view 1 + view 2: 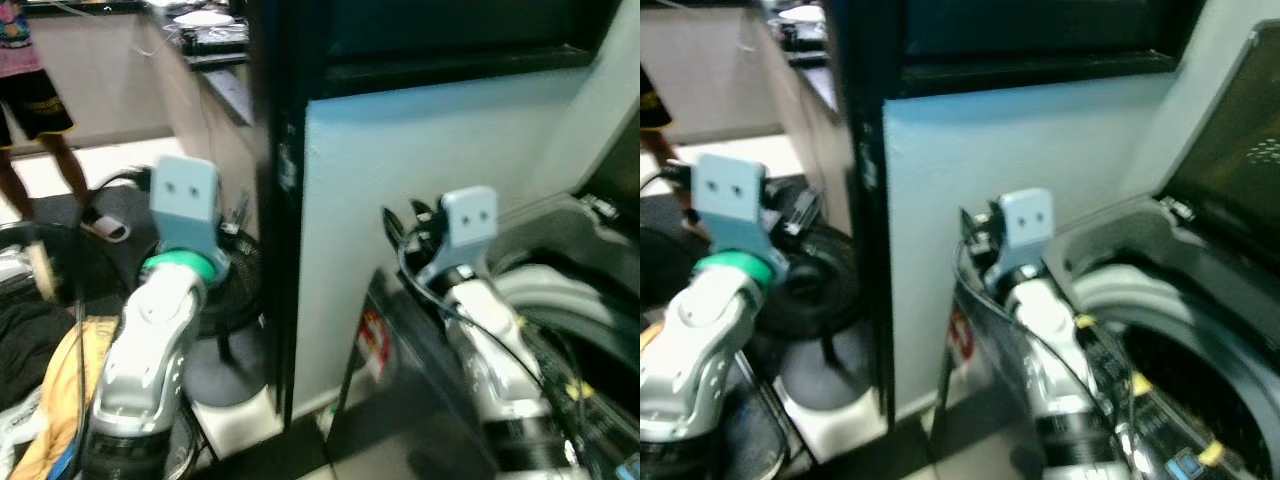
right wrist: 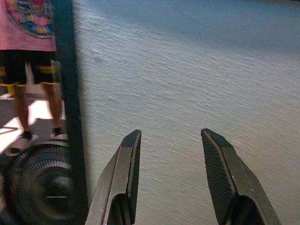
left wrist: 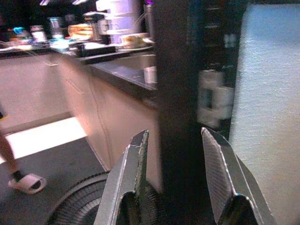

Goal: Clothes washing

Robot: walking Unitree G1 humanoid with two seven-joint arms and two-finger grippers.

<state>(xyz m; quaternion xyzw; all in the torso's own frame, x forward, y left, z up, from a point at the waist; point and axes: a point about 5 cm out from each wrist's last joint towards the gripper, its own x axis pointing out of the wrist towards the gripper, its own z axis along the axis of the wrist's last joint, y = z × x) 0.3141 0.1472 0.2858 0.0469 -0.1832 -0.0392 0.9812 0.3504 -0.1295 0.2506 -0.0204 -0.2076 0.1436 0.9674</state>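
Both grippers sit closest to you: left gripper [image 3: 171, 176] spread and empty before a black post [image 3: 180, 93]; right gripper [image 2: 171, 173] spread, facing a pale textured wall [image 2: 197, 79]. Note the top-loading washing machine [image 1: 1160, 340] at your right, lid [image 1: 1230, 150] raised. Clothes [image 1: 50, 380] lie heaped at lower left. A floor fan [image 2: 42, 187] stands beside the post; a person's legs [image 2: 23, 93] beyond it.

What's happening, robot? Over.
Left gripper and right gripper open, empty. Washing machine lid up, on right. White wall ahead; floor fan on left.
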